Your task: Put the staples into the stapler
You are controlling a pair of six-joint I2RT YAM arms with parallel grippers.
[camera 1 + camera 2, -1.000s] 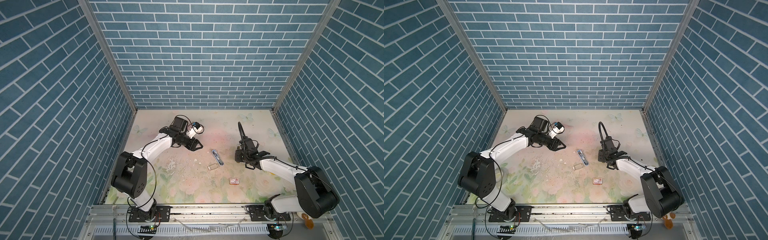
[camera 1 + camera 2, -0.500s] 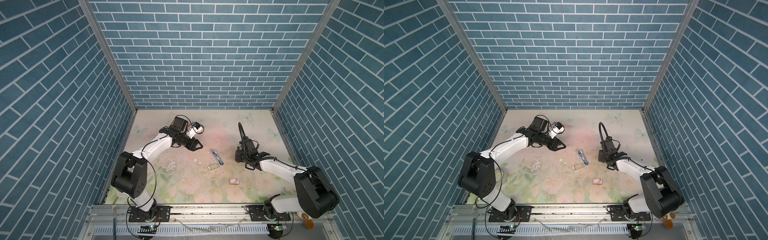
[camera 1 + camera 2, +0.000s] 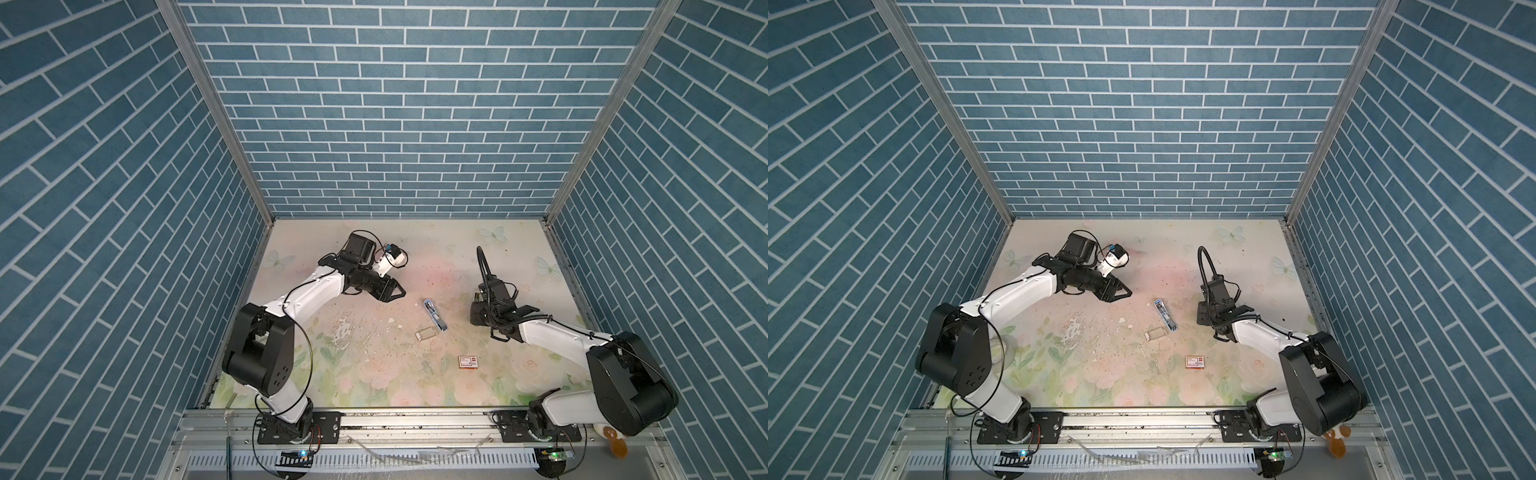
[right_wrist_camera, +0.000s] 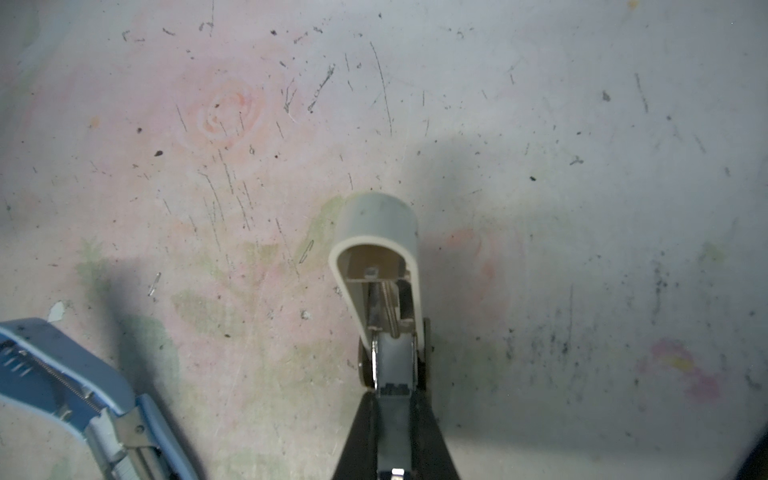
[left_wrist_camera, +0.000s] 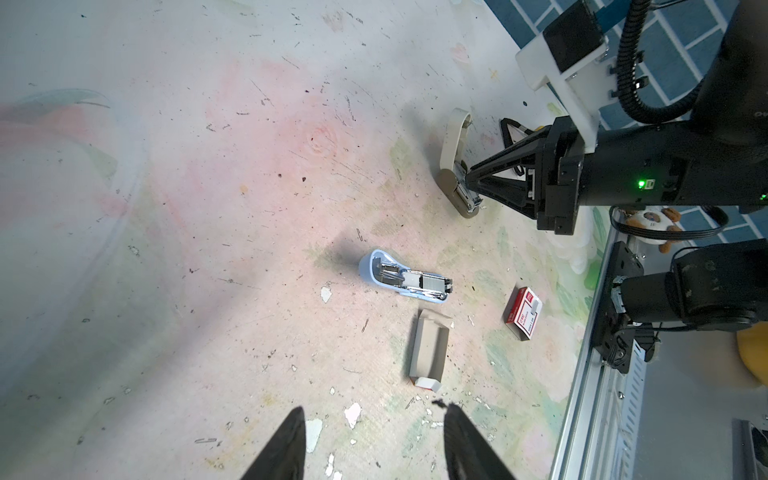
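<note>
an empty box tray lies centre frame in a top view beside the open blue stapler point(image 3: 435, 316); right gripper point(image 4: 395, 395) holds a strip of staples in an open cream stapler point(image 4: 376, 232); left gripper point(image 5: 374, 409) hangs half-open, empty.

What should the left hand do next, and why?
Probably keep the left hand still and clear while the right hand loads the staples. It hangs open and empty, while the right hand is shut on a strip of staples in the cream stapler, which is swung open and looks ready for loading.
</note>
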